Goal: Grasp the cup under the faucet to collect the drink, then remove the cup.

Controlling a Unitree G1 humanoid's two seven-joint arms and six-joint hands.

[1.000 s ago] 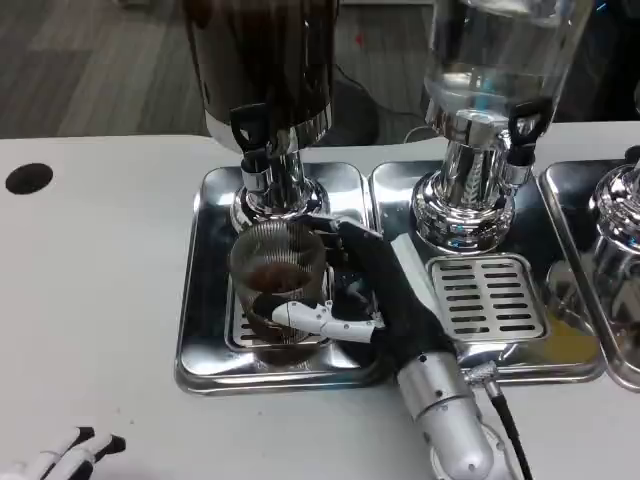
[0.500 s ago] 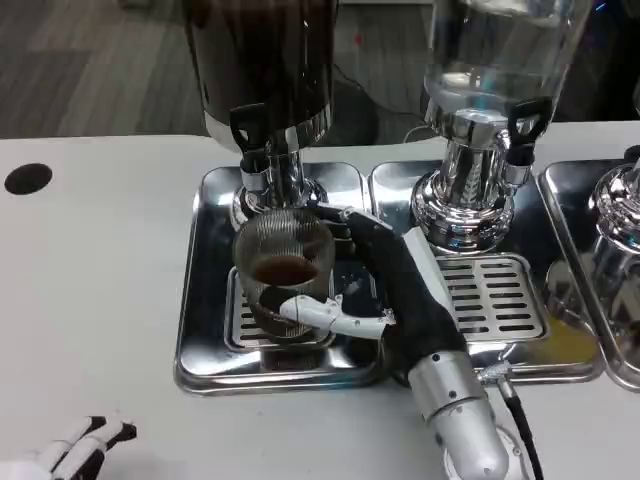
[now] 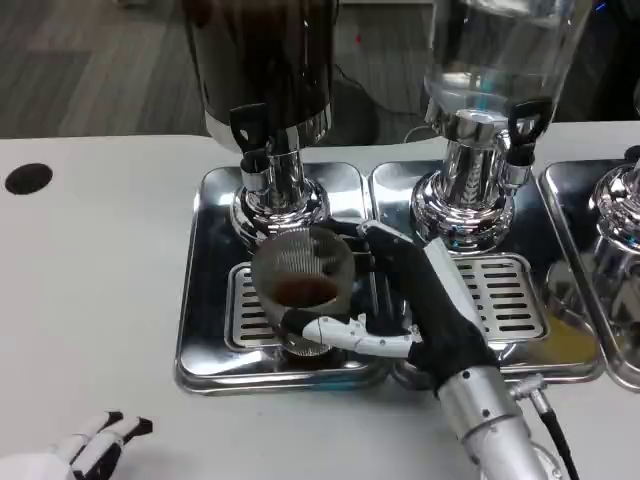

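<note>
Cup (image 3: 301, 288), ribbed glass with dark drink in its bottom, tilted in the right hand (image 3: 405, 305), whose fingers wrapped round it above the left drip tray (image 3: 205, 300). Nearest, the left hand (image 3: 85, 455) hovered above the white table (image 3: 90, 290); whether its fingers were spread I cannot tell. Behind the cup stood the dark dispenser's faucet (image 3: 252, 140), and to its right a clear dispenser (image 3: 485, 90).

Right hand (image 3: 400, 300) was wrapped around the cup (image 3: 303, 285), forearm angled in from near right. Left hand (image 3: 85, 455) hovered near left, empty.
</note>
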